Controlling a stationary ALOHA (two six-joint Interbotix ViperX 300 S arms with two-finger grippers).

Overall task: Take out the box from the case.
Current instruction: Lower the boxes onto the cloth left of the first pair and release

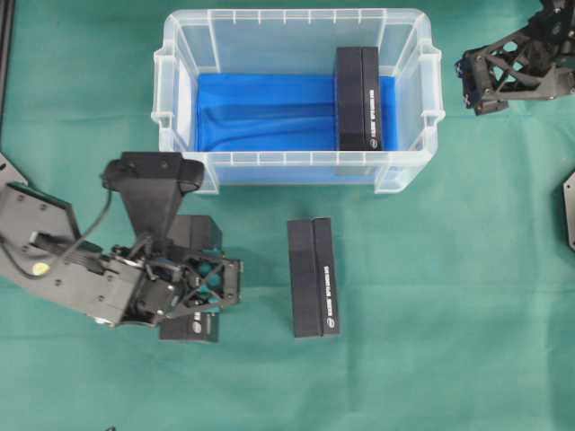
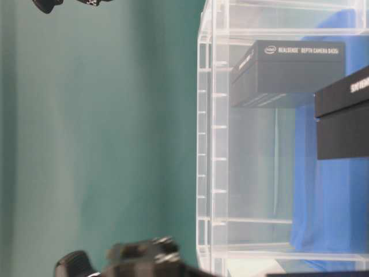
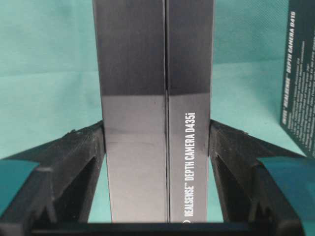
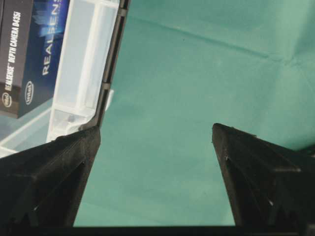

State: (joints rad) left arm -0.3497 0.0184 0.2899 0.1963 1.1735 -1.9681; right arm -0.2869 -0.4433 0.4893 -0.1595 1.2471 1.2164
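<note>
left end effector (image 3: 157,147) clamps box (image 3: 157,98) flat-sided, low over bench (image 1: 449,341) to set down | right end effector (image 4: 156,142) wide, empty, beside case (image 1: 296,90): last box (image 1: 358,99) inside

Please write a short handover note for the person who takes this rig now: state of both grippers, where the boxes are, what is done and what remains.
Left gripper: shut on a black box, over the green cloth in front of the case.
Right gripper: open, empty, beside the case's right end.
Boxes: a second black box lies on the cloth, outside the case; a third black box is in the case at its right end, on the blue sheet.
Done: two boxes are out.
Left: release the held box, then probably take out the one inside.
</note>
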